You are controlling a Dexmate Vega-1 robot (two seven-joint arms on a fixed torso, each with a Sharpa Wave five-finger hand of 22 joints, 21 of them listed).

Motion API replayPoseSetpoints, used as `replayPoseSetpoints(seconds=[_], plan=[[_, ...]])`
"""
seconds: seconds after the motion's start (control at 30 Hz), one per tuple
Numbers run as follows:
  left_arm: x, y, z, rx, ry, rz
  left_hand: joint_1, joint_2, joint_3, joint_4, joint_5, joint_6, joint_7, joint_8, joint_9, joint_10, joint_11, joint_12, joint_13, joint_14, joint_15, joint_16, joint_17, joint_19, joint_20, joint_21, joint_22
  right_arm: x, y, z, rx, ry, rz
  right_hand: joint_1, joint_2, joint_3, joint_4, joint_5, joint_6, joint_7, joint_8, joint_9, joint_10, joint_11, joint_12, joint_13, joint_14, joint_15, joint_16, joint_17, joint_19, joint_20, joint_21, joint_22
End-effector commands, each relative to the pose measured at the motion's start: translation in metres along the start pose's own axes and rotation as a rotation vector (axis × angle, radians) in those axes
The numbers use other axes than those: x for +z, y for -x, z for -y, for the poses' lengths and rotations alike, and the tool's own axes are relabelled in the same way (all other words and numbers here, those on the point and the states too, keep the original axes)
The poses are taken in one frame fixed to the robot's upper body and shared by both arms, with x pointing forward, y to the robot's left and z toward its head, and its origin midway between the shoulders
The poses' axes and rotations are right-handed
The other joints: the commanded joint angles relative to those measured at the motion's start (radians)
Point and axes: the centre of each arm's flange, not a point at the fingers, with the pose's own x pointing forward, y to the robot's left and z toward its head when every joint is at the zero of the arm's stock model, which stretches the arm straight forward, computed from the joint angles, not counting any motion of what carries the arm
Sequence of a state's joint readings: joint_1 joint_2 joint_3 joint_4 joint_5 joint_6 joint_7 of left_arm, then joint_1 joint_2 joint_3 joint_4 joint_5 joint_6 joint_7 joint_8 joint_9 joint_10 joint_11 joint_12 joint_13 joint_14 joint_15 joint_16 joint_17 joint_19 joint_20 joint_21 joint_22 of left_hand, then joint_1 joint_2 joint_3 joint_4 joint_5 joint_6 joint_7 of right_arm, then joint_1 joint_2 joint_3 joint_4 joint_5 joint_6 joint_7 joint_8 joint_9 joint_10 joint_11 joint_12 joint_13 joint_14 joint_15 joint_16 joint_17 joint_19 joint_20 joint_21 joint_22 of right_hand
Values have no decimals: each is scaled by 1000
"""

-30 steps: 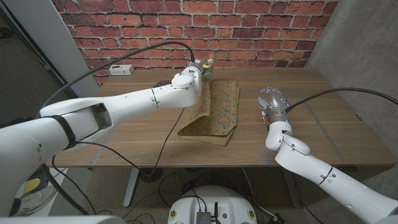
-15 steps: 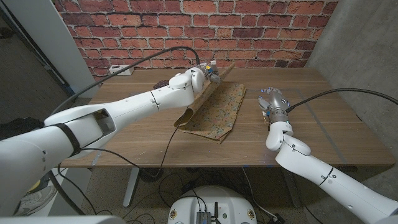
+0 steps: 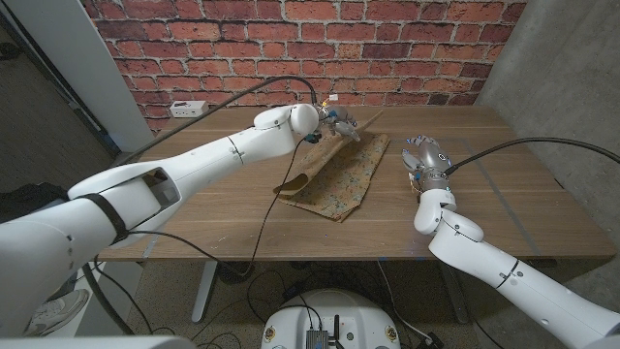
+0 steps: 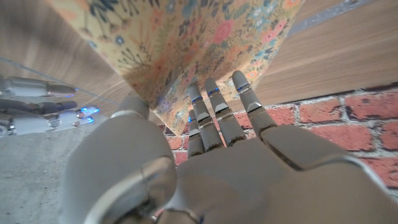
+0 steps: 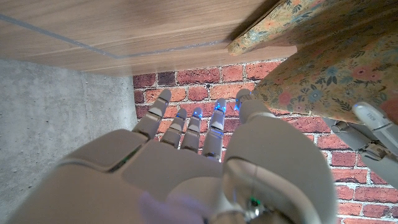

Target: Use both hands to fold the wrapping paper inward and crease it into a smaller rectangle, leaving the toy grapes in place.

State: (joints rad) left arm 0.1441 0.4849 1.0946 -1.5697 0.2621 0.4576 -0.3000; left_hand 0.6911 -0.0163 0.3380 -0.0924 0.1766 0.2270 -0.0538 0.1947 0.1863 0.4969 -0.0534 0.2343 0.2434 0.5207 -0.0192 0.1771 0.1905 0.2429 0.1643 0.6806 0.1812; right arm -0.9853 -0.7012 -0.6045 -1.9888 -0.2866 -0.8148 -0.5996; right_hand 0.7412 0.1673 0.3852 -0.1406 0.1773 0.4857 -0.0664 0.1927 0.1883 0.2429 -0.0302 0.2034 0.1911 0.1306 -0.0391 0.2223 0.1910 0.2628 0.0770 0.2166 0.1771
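The table (image 3: 542, 194) carries the wrapping paper (image 3: 344, 179), which is spread near its middle, floral side up, with its plain brown underside shown where one edge is raised. That raised edge is being let go by the left hand (image 3: 334, 121) at the paper's far end, close to the brick wall (image 3: 387, 39); in the left wrist view the flap is seen resting against the spread fingers (image 4: 214, 109), so a fold toward the paper's middle is judged to be under way. The right hand (image 3: 426, 155) is held just beside the paper's right edge, released and with its fingers (image 5: 186, 127) apart, nothing being gripped. The toy grapes cannot be made out with certainty; a small dark thing beyond the paper, behind the left arm, may be them.

Since the paper is pinned by nothing, the whole sheet could be dragged or rotated by the moving hand, and a skewed crease could result. The thin edge could also be lost from the pinch, letting the flap fall back unfolded.
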Motion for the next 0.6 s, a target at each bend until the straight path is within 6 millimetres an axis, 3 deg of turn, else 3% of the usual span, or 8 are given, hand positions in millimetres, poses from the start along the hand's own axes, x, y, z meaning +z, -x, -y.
replayPoseSetpoints(seconds=[0.03,0.23,0.43,0.5,0.53,0.6], plan=[[-11,-4,0,-81,186,188,-52,-3,-20,14,-3,-38,-1,-11,-1,-97,37,-37,-6,-115,40,-1,1,-60,21,-40,3,2,-2,-2,9,0,8,4,-4,-1,0,0,1,-1,-2,2,3,1,-4,3,6,-11,2,2,6,1,-1,-1],[-14,-6,0,-112,315,312,-101,10,-34,37,0,-43,9,-7,-1,-142,72,-40,-10,-184,82,2,3,-98,37,-69,4,5,-5,-4,13,-1,14,4,-3,-1,0,0,1,-1,-2,2,4,1,-4,3,6,-12,2,3,7,1,-2,-1],[-23,-2,-3,-72,412,374,-140,43,-36,61,1,-1,34,7,-1,-137,106,-30,-14,-188,91,14,5,-91,44,-75,5,9,-8,-3,17,-10,30,3,-3,-2,1,0,1,-1,-2,2,3,-1,-4,3,6,-11,1,3,8,1,-2,-1],[-29,1,-3,-32,415,369,-145,59,-30,65,1,20,43,12,-1,-134,115,-26,-15,-183,88,18,4,-87,44,-77,5,10,-10,-4,22,-13,39,3,-3,-2,1,0,0,-1,-2,2,3,0,-4,3,6,-13,1,3,11,1,-2,-1],[-32,2,-3,-5,418,362,-136,99,-10,65,7,33,48,13,-1,-134,119,-24,-17,-185,90,20,3,-83,44,-80,6,11,-10,-4,26,-16,42,3,-2,-2,1,0,0,-1,-2,2,4,0,-4,3,6,-13,1,3,12,1,-1,-1],[-38,4,-1,43,404,346,-131,114,-1,61,8,53,63,17,-1,-128,123,-21,-19,-186,93,20,1,-79,42,-82,6,12,-12,-5,35,-27,49,2,-2,-2,2,0,0,-2,-2,2,4,1,-4,3,6,-13,1,3,13,0,-1,-1]])
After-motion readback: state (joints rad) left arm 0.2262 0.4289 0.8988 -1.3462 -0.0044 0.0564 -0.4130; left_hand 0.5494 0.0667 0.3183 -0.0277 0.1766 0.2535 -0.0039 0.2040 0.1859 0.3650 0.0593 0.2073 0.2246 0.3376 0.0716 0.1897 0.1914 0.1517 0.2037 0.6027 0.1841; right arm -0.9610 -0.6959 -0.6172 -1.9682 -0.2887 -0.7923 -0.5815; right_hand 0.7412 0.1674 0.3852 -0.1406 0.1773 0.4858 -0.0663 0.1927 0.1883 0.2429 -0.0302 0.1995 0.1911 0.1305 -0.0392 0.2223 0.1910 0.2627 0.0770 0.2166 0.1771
